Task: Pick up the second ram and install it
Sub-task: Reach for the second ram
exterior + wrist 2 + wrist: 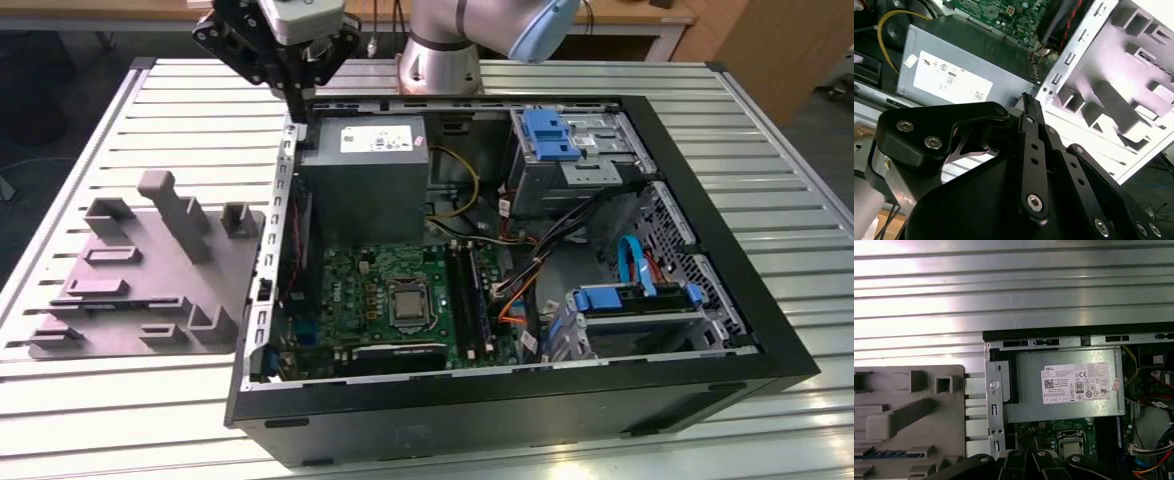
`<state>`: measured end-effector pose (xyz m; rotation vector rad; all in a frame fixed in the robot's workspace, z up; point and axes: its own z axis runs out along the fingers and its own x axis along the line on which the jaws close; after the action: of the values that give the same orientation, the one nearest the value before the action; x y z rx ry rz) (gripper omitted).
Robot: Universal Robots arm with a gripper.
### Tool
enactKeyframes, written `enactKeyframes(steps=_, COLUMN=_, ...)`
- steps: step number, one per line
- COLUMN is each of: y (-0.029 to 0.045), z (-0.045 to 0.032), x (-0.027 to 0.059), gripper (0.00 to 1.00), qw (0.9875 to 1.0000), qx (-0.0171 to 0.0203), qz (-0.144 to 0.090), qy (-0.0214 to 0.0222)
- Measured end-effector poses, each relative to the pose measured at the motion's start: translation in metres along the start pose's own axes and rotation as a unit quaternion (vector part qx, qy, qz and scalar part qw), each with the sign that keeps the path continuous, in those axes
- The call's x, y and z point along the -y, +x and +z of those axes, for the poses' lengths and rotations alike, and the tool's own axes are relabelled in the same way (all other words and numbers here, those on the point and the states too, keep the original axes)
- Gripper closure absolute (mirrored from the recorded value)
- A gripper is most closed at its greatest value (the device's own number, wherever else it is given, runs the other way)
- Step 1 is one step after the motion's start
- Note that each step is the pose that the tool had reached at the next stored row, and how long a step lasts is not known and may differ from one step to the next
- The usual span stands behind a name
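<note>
Above the rear corner of the open black computer case (534,410), on the exterior view's left of the grey metal power supply box (360,190), hangs the black linkage hand (296,98), fingers pointing down; in the second wrist view the hand (1026,100) has its fingers drawn together to a narrow tip, and I see no stick between them, so I judge it closed on nothing.

The case lies on its side on the ribbed aluminium counter (94,140), presumably so that the green motherboard (387,290) faces up and a stick can be pressed straight down into the dark memory slots (463,290) beside the processor; whether a stick already sits there I cannot tell. The grey plastic holder tray (154,275) lies flat on the counter just beside the case wall, its raised blocks and slots apparently meant to keep parts on edge where fingers can close on them.

The second ram (884,454) appears, in the first wrist view, as a thin blue-green strip standing on edge in one slot of the tray; that reading is a judgement, since little more than its upper edge shows. It is not yet lifted; it lies well apart from the hand, toward the tray's far end and away from the power supply box, with the tray's long grey bar (899,415) between slot and hand.
</note>
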<state>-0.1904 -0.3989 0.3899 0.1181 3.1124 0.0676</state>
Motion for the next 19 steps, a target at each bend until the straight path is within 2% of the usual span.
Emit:
enactKeyframes(steps=8, y=0.0264, z=0.0014, x=0.0021, gripper=0.90, qw=1.0000, qx=0.0000, qz=0.000, qy=0.0000)
enactKeyframes(steps=19, y=0.0673, z=0.0048, x=0.0053, gripper=0.90, qw=1.0000, qx=0.0000, qz=0.000, qy=0.0000)
